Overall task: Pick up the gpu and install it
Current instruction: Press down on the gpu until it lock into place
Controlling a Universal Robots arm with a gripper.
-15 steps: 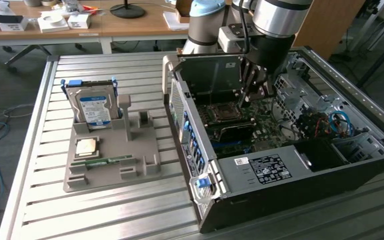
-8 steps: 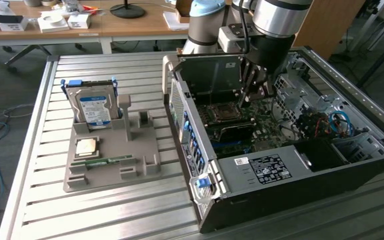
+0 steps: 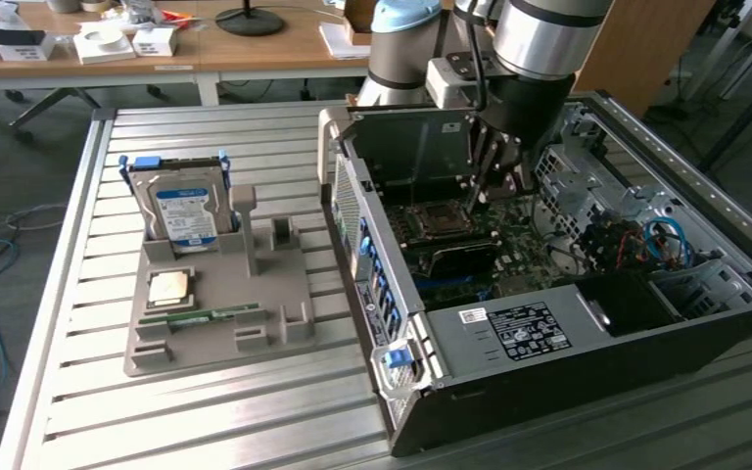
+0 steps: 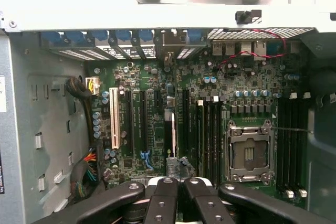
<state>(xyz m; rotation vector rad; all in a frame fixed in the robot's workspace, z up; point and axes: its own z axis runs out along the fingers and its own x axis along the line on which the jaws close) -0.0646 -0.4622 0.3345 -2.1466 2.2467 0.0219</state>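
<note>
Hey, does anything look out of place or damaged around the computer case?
Nothing stands out. The hard drive stands upright in its grey holder, and the gripper sits shut above the motherboard inside the open case.

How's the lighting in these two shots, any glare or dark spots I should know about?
Exterior view: even daylight, soft sheen on the slatted metal table, the computer case interior shadowed under the arm. Wrist view: the grey holder beyond the case rim is washed out to near white, while the motherboard is dim and the tool dark.

1 PC case [image 3: 507,333], 1 hard drive [image 3: 183,211], 1 CPU [image 3: 171,288], 1 memory stick [image 3: 207,315], 1 parts holder [image 3: 265,323], 1 arm [image 3: 546,39].
</note>
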